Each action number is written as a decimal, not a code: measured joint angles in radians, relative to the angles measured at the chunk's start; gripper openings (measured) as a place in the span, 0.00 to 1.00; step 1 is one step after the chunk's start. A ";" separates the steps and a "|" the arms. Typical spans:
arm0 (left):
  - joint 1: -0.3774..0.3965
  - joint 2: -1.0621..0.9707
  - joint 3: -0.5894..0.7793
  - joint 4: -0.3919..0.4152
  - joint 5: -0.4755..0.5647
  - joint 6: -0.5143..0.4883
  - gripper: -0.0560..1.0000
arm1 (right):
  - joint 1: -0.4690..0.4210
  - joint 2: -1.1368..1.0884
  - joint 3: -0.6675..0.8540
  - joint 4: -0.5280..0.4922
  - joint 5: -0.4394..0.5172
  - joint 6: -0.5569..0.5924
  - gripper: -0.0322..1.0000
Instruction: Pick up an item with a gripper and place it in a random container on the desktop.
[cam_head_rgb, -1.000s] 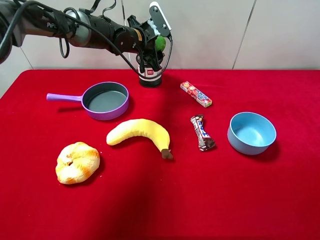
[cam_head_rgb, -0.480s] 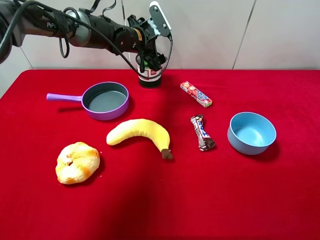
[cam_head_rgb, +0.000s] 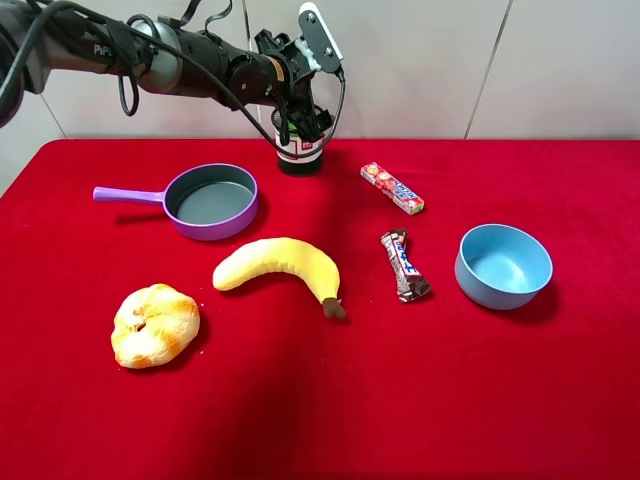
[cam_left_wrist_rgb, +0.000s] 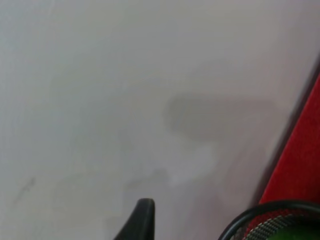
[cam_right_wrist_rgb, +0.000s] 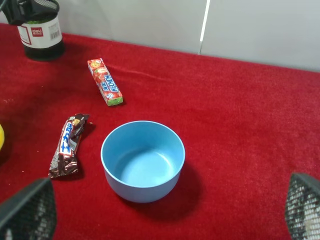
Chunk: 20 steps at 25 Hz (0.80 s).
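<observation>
1. The black wire-mesh cup (cam_head_rgb: 300, 155) is stood upright at the back edge of the red tabletop (cam_head_rgb: 450, 400), with its white-and-red label turned to the front.
2. The green lime (cam_left_wrist_rgb: 297, 235) is found inside the cup. Only a sliver of it is shown below the rim in the left wrist view, and from the high camera it is mostly hidden.
3. The left gripper (cam_head_rgb: 305, 122) is held directly above the cup's mouth. 1 black finger (cam_left_wrist_rgb: 144, 217) is seen just outside the rim. Nothing is clamped, and the gripper is read as apart.
4. The right gripper (cam_right_wrist_rgb: 165, 210) is held well apart from the cup, spread wide and empty, with the light-blue bowl (cam_head_rgb: 490, 290) lying between it and the cup.
5. A purple-handled pan (cam_head_rgb: 210, 200) is set near the cup on the left arm's side, slightly forward of it.
6. A red candy stick pack (cam_head_rgb: 392, 188) is laid near the cup on the right arm's side, and a chocolate bar (cam_head_rgb: 404, 265) farther forward than the pack.
7. A yellow banana (cam_head_rgb: 280, 268) is placed in front of the cup, and a tan croissant (cam_head_rgb: 154, 325) farthest from it, beyond the pan.
</observation>
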<state>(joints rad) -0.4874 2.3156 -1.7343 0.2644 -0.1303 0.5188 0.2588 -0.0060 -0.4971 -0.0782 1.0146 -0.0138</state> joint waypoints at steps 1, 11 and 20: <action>0.000 0.000 0.000 0.000 0.000 -0.003 0.94 | 0.000 0.000 0.000 0.000 0.000 0.000 0.70; 0.000 -0.013 0.000 -0.003 0.076 -0.014 0.95 | 0.000 0.000 0.000 0.000 0.000 0.000 0.70; 0.000 -0.157 0.000 -0.016 0.441 -0.031 0.95 | 0.000 0.000 0.000 0.000 0.000 0.000 0.70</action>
<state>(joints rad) -0.4874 2.1584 -1.7343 0.2485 0.3112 0.4876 0.2588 -0.0060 -0.4971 -0.0782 1.0146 -0.0138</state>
